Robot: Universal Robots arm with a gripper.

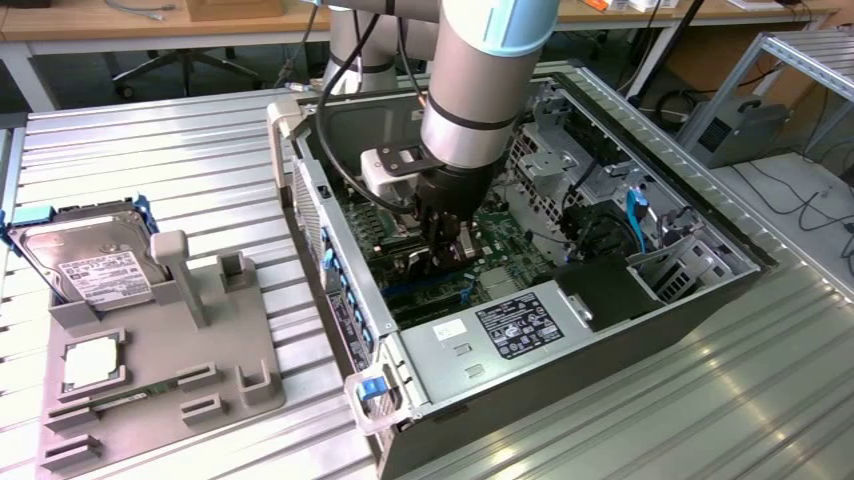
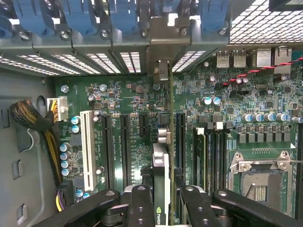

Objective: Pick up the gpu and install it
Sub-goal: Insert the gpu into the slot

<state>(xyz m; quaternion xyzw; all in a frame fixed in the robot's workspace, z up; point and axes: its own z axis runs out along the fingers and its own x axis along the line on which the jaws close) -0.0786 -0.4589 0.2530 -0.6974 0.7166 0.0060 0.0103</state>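
Note:
My gripper [image 1: 447,245] reaches down inside the open computer case [image 1: 694,300], over the green motherboard [image 1: 501,235]. It is shut on the gpu [image 2: 161,161], which I see edge-on as a thin card between the two black fingers [image 2: 141,205]. The card runs along the motherboard [image 2: 128,94] between the long black expansion slots [image 2: 125,146]. Its silver bracket end [image 2: 161,71] sits against the case's rear slot openings. In the exterior view the gpu [image 1: 430,265] is a dark strip under the fingers, mostly hidden by the arm.
A silver hard drive [image 1: 91,265] and a small memory stick [image 1: 134,392] rest in the grey fixture [image 1: 200,370] at the exterior view's left. Inside the case are a power supply [image 1: 514,325], a CPU socket [image 2: 258,179], a white slot [image 2: 86,146] and braided cables [image 2: 28,118].

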